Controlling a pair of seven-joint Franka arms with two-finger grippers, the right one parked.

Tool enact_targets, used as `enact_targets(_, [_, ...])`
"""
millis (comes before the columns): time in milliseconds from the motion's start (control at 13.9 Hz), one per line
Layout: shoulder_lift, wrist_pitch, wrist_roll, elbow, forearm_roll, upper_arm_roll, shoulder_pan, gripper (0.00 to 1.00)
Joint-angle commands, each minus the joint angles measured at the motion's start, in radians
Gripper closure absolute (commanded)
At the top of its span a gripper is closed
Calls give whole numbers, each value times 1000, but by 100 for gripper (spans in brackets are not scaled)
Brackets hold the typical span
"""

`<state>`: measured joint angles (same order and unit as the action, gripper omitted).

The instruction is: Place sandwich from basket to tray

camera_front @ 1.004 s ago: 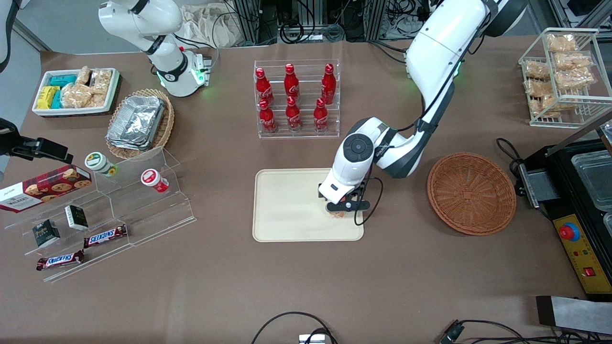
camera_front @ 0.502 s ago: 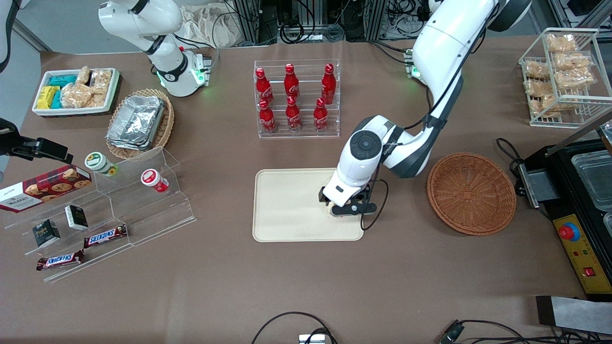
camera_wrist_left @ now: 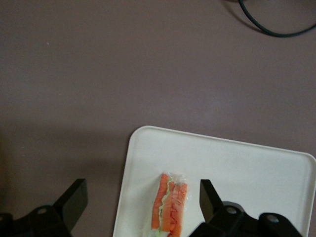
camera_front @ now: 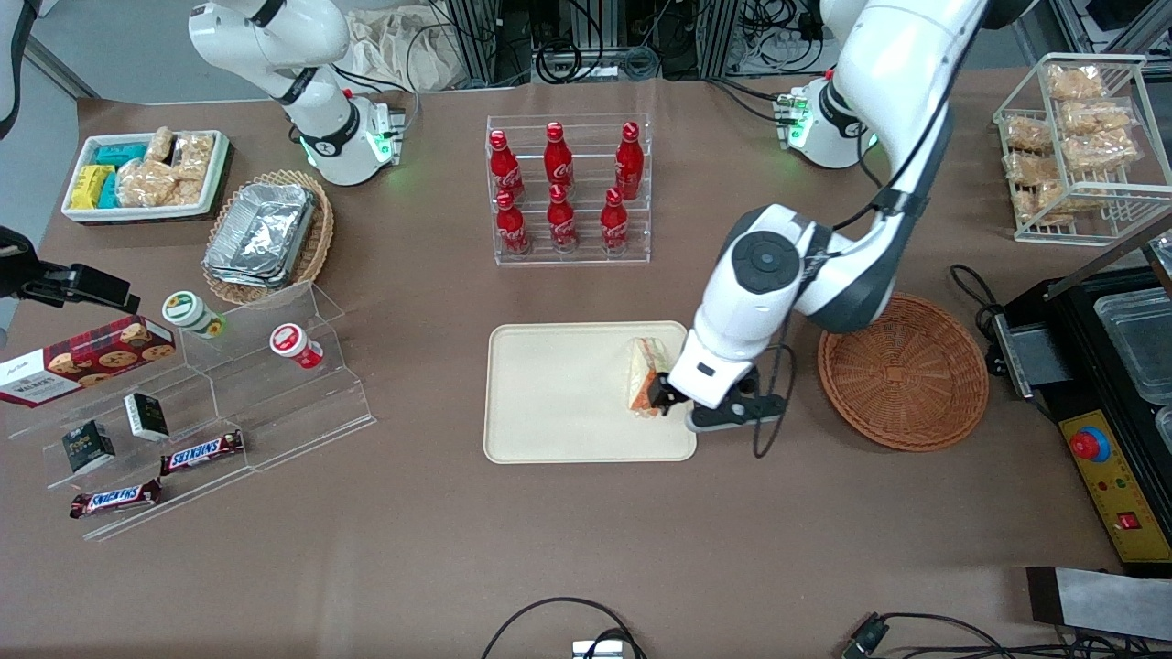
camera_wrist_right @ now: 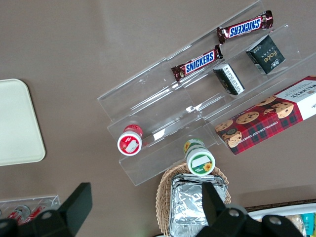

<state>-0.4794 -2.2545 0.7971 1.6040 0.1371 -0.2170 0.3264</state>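
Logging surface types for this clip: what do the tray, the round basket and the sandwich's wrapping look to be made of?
Tray: likely matte cream plastic; smooth, moulded rim.
Basket: reddish-brown wicker; woven rings visible.
Sandwich, lying on the tray: pale bread in what seems clear film, faint sheen in the wrist view.
The open gripper hangs over the tray's edge nearest the basket.
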Motion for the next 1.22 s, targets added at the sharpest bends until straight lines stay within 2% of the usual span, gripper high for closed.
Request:
enact_targets(0, [2,117,21,-90,18,-1,-33,0])
enact_targets(215, [33,165,11,-108,18,-1,-102,0])
enact_targets(717, [74,286,-4,-113,22,4,-158,0])
enact_targets(1148, [157,415,-249,-104,22,5,-295,0])
